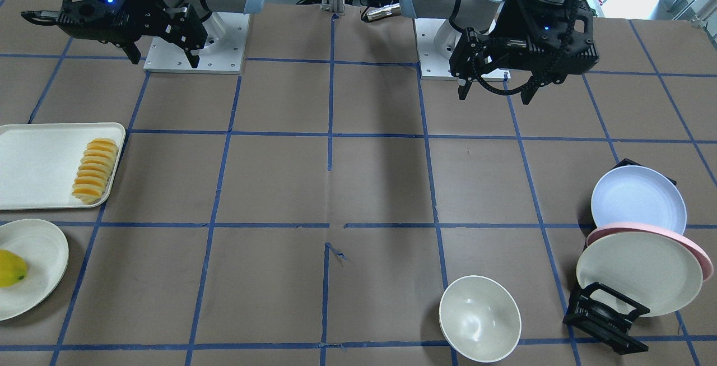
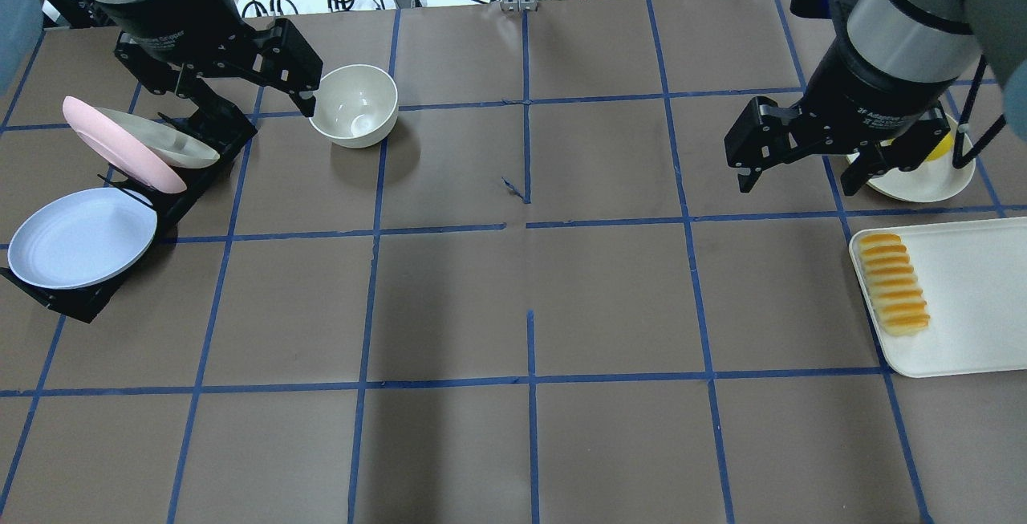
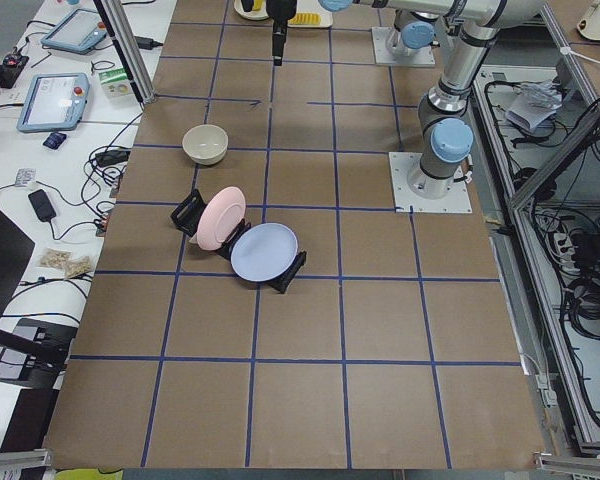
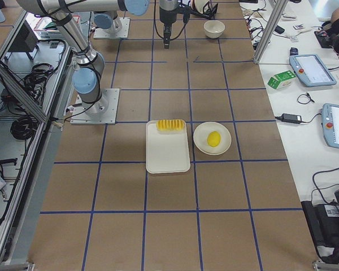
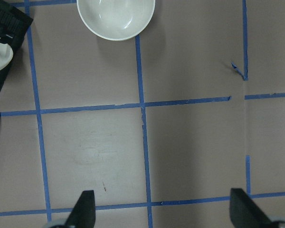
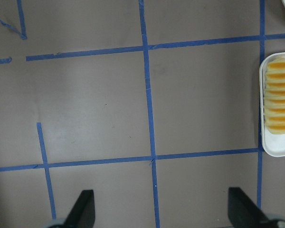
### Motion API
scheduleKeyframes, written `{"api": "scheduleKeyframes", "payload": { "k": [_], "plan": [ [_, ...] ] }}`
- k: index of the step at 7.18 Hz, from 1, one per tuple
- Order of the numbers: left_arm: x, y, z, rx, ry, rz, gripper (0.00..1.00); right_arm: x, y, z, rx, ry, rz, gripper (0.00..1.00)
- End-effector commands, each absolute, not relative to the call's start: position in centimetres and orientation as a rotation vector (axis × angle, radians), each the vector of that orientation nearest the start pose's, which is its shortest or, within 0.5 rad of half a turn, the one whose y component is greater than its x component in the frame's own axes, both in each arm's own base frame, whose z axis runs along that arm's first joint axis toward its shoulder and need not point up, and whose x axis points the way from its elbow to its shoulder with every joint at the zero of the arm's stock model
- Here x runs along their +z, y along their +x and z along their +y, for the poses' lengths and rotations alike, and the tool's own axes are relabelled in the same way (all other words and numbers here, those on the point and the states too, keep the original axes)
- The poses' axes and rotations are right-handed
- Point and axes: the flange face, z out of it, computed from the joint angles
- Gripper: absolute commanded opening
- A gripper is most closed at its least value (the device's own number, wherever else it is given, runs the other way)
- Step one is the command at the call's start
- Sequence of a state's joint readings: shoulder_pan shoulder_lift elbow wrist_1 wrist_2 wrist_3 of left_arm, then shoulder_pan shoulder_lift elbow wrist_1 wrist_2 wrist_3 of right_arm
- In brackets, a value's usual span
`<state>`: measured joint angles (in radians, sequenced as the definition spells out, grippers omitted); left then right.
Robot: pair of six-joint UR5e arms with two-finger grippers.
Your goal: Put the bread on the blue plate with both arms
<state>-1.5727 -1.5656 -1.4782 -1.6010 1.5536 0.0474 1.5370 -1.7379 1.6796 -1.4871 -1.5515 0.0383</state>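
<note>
The bread point(image 1: 94, 171), a ridged orange-topped loaf, lies along the inner edge of a white tray point(image 1: 33, 164); it also shows in the overhead view point(image 2: 893, 283) and the right wrist view point(image 6: 279, 108). The blue plate point(image 1: 638, 199) leans in a black rack at the opposite end of the table point(image 2: 80, 237). My left gripper point(image 2: 249, 103) hovers open and empty above the table between the rack and a bowl. My right gripper point(image 2: 806, 183) hovers open and empty, left of the tray and apart from the bread. Both wrist views show the jaws wide apart over bare table.
A pink plate point(image 2: 120, 147) and a cream plate point(image 1: 638, 273) stand in the same rack point(image 1: 605, 321). A white bowl point(image 2: 355, 104) sits near the left gripper. A cream plate point(image 1: 33, 265) with a yellow lemon point(image 1: 10, 268) lies beside the tray.
</note>
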Motion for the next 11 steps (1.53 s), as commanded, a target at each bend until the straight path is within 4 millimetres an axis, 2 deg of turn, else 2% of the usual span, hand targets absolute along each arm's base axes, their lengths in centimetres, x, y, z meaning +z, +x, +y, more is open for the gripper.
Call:
{"api": "scheduleKeyframes", "payload": {
  "k": [1,4,5,6,7,8,9,10,11],
  "plan": [
    [53.3,-13.6,-49.2,-0.105,0.078,3.154,1.0,49.8,12.1,-42.4,0.053,0.113,3.121,1.0],
    [53.1,-13.6,-48.6,-0.095,0.073,3.152,1.0,49.3,11.9,-42.4,0.072,0.116,3.133,1.0],
    [53.2,-12.4,-47.3,0.01,0.027,3.157,1.0,48.2,11.8,-42.3,0.108,0.104,3.135,1.0],
    [53.7,-8.6,-47.2,0.004,-0.157,3.08,1.0,47.2,11.0,-42.7,0.115,0.134,3.134,1.0],
    [53.0,-5.0,-47.5,0.046,-0.294,3.017,1.0,46.0,9.4,-43.0,0.146,0.187,3.128,1.0],
    [51.5,0.7,-48.1,0.088,-0.47,3.002,1.0,44.4,6.2,-43.6,0.134,0.285,3.119,1.0],
    [49.9,9.0,-47.6,0.153,-0.661,2.983,1.0,41.9,2.3,-43.9,0.123,0.266,3.114,1.0],
    [46.8,15.6,-46.7,0.222,-0.861,2.95,1.0,38.7,-1.7,-44.2,0.058,0.285,3.117,1.0],
    [43.8,20.6,-46.4,0.138,-0.958,2.903,1.0,35.3,-4.7,-44.7,-0.021,0.292,3.135,1.0]
  ]
}}
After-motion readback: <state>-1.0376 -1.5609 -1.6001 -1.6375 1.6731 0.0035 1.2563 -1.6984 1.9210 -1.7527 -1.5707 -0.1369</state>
